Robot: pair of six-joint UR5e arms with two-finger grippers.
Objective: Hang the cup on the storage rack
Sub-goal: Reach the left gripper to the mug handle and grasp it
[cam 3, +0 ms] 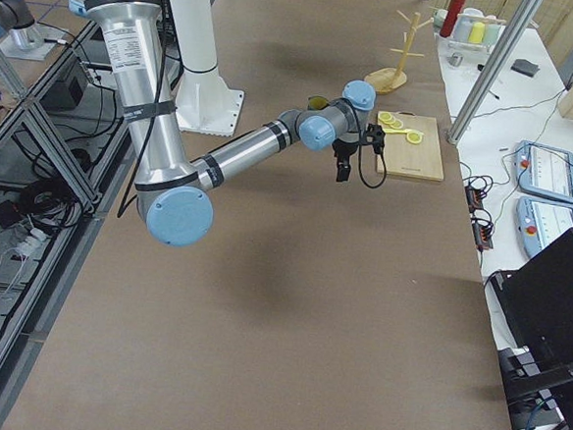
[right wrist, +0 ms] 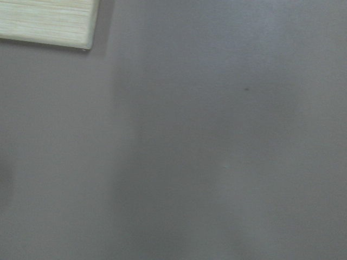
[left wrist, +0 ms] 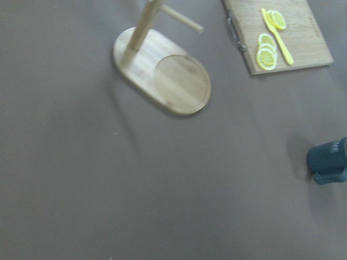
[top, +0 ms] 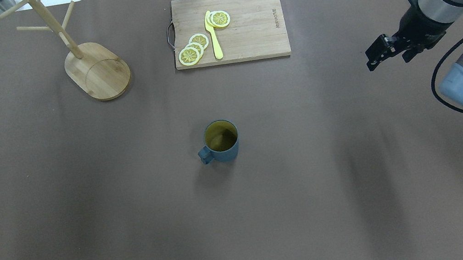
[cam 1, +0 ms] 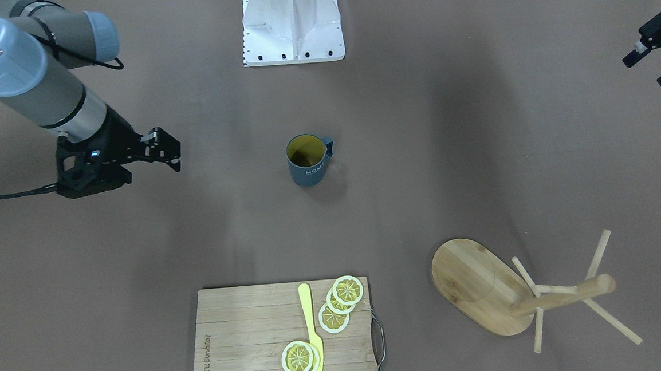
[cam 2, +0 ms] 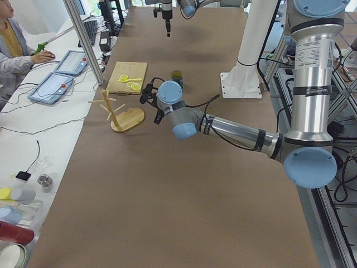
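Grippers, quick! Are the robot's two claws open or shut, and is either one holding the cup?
Left gripper: open, holding nothing.
Right gripper: open, holding nothing.
The cup stands untouched between them.

bare table (top: 310,159) around cup (top: 222,143), rack (top: 97,70) well apart

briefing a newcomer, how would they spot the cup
Start at the brown table; near its centre, apart from the cutting board and the storage rack, stands the cup. It alone is slate-blue, with a yellow-olive inside and a loop handle.
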